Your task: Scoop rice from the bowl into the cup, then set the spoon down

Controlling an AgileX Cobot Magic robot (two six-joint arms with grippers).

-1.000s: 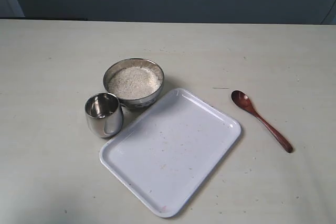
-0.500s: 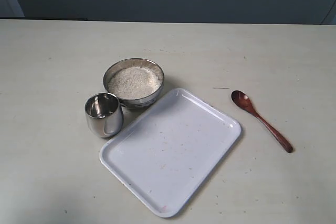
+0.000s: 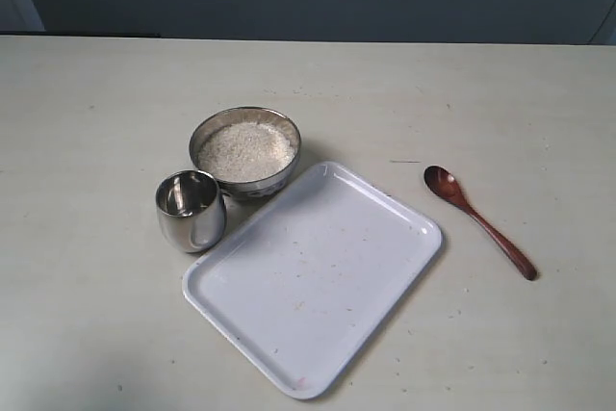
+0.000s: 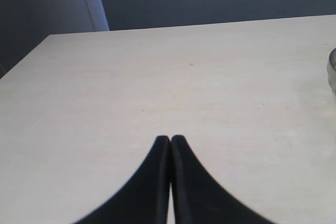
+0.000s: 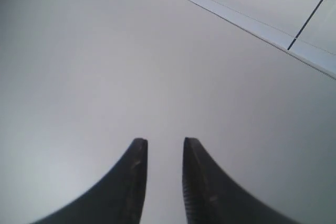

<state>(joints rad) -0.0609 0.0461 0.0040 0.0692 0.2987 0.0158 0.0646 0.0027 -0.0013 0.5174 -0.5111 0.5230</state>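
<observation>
Neither of my grippers shows in the exterior view, so only the wrist cameras tell how my jaws stand. My left gripper (image 4: 170,139) has its two dark fingers pressed together, nothing between them, above bare table (image 4: 157,77). A steel edge (image 4: 333,72) cuts into that picture's border, and I cannot tell whether it is the bowl or the cup. My right gripper (image 5: 164,142) has its fingers spread a little with a clear gap and holds nothing. Before it is only a plain grey surface crossed by a pale strip, and none of the task's things. The exterior view alone shows the layout. The bowl (image 3: 258,186) sits left of the table's middle with the rice (image 3: 245,149) heaped in it. The cup (image 3: 191,214) stands upright just beside the bowl on its near-left side, so close that I cannot tell whether they touch. A white tray (image 3: 313,281) lies turned at an angle, one corner near the bowl, between those vessels and the spoon (image 3: 485,229). The spoon lies flat on the table to the right of the tray and apart from it, hollow side up. Its long axis runs diagonally, with the oval head toward the far left and the handle toward the near right. Nothing lies over it.
</observation>
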